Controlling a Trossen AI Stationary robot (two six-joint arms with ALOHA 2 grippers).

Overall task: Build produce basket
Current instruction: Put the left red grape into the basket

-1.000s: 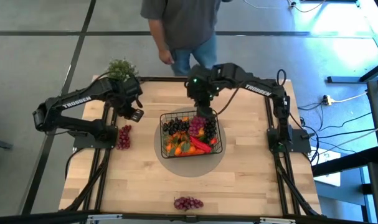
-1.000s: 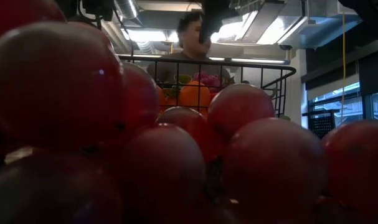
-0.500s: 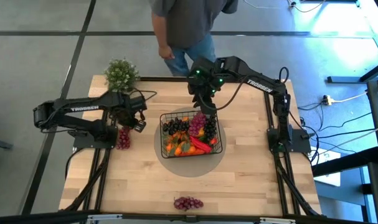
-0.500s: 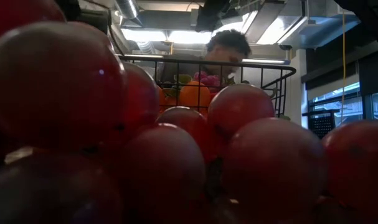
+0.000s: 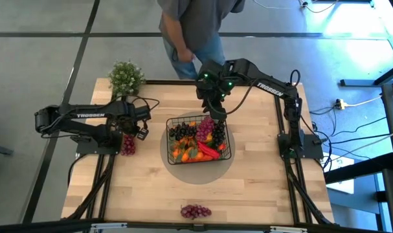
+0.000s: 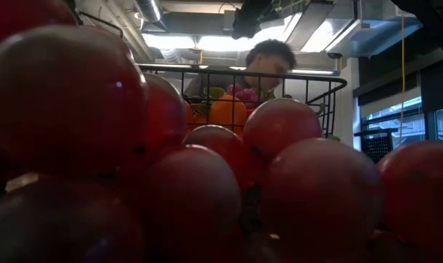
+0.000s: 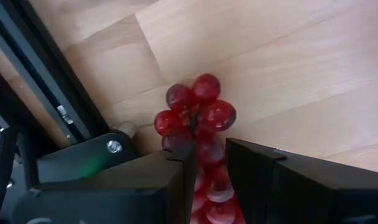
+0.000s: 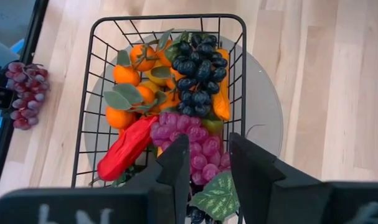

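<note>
Beside the wire-grid basket (image 5: 199, 138), left gripper (image 7: 210, 163) jaws stay part open over glossy round red grapes (image 7: 198, 115).

Basket (image 5: 199, 138): we see it mid-table, produce (image 8: 176, 99) inside.
Grape bunch (image 5: 128, 143): left of basket.
Second bunch (image 5: 195, 211): near edge.
Plant (image 5: 125, 76): far-left corner.

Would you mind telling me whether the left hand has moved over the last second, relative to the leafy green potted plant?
Yes. The left hand has moved away from the leafy green potted plant, toward the red grape bunch by the table's left edge.
</note>
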